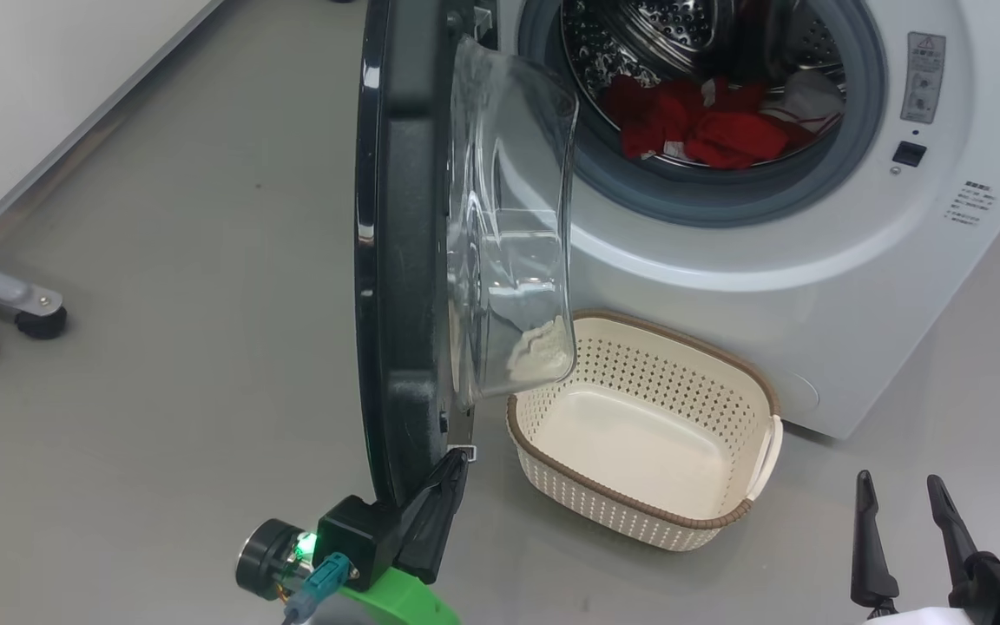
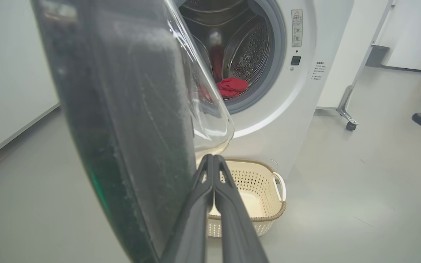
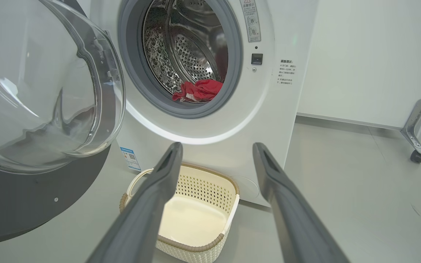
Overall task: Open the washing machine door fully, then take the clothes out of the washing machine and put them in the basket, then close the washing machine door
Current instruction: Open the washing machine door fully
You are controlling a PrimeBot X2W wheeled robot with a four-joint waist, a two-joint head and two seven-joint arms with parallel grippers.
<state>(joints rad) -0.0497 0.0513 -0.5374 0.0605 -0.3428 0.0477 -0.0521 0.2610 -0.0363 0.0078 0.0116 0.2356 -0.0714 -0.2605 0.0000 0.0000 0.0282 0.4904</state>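
Bulk first: the washing machine (image 1: 812,286) stands white on the grey floor, its drum mouth uncovered. The washing machine door (image 1: 400,260) hangs from a hinge on the robot's left of the opening. It is swung out to roughly a right angle, so the head view meets its black ring edge-on, with the glass bowl bulging toward the drum side. That reads as open but not fully, so the step in hand is most likely the last stretch of the swing. The basket (image 1: 604,521) sits empty on the floor just in front of the machine, below the drum mouth and near the door. The clothes (image 1: 708,130) lie in a red heap at the bottom of the drum. The left gripper (image 1: 457,464) has its fingers pressed together with nothing between them, lying along the inner side of the door's free edge by the latch tab. Contact looks likely. To do this well, push outward along the door's arc, let the wrist turn with the hinge so the tips do not slide off the rim, and stop once the door resists. The right gripper (image 1: 899,479) hangs spread wide and empty at lower right, apart from the basket and well placed to reach for the clothes next.
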